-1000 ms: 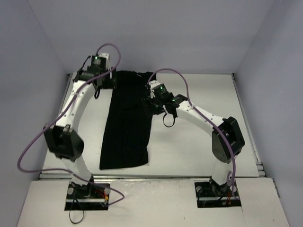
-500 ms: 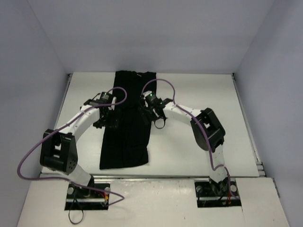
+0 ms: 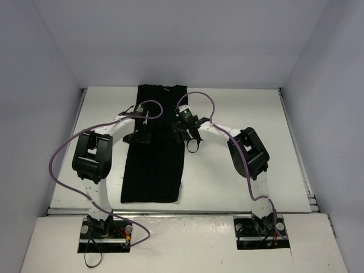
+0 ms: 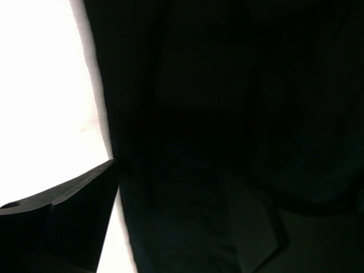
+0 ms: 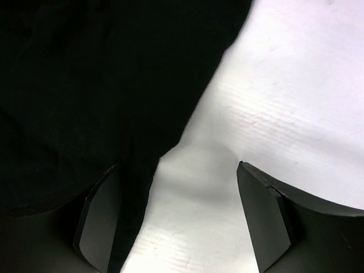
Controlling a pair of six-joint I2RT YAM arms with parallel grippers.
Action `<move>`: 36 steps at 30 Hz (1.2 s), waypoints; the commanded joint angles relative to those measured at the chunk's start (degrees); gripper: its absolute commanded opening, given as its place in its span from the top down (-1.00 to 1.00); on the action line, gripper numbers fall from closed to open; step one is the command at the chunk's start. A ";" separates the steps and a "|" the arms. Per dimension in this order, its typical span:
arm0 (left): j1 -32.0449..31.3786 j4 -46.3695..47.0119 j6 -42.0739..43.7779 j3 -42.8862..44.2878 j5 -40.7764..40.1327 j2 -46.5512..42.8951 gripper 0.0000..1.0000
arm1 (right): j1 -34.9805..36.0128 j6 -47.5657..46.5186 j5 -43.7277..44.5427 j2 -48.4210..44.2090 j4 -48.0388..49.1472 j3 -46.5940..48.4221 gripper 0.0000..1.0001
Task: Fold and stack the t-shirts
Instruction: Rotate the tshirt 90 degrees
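Spread open, the left hand [image 3: 140, 136] and right hand [image 5: 179, 166] hang at opposite edges of the black t-shirt [image 3: 152, 165], seemingly gripping nothing.

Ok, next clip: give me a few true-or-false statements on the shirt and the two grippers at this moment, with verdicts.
1. The t-shirt lies on the table as one long narrow strip. True.
2. The right gripper is shut on the shirt's edge. False: its jaws stand apart, one finger over the cloth and the other over bare table.
3. The left gripper is at the strip's left long edge. True.
4. A second shirt lies on the table. False: only one black garment is in view.
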 commanded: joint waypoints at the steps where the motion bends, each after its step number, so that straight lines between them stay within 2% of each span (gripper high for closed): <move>1: -3.15 1.68 -3.66 4.23 0.81 1.42 -0.40 | -3.52 -1.60 4.95 -1.22 0.53 -2.23 -0.52; 11: -7.25 0.50 -9.14 16.17 3.67 10.69 -0.40 | -11.11 -6.32 3.96 -1.85 0.62 -0.26 -0.52; 15: -7.18 -2.18 -8.19 17.35 1.43 5.14 -0.40 | -11.19 -6.41 2.92 -7.56 -0.20 -0.34 -0.52; 18: -7.32 -4.88 -7.64 15.83 1.36 -1.79 -0.40 | -10.47 -4.00 1.66 -13.94 -1.16 -3.75 -0.53; 23: -8.80 -7.26 -9.26 5.31 3.31 -16.13 -0.40 | -5.11 0.34 1.58 -25.48 -3.13 -13.24 -0.52; 26: -10.52 -7.26 -11.42 -1.40 5.94 -22.12 -0.40 | 2.22 2.95 2.04 -30.38 -4.15 -18.71 -0.48; 31: -13.57 -7.18 -14.12 -10.90 7.42 -28.00 -0.40 | 13.63 8.80 2.70 -35.13 -5.09 -23.37 -0.36; 36: -12.43 -7.74 -14.44 -16.51 6.41 -32.67 -0.40 | 21.11 14.86 0.64 -35.43 -5.00 -26.81 -0.30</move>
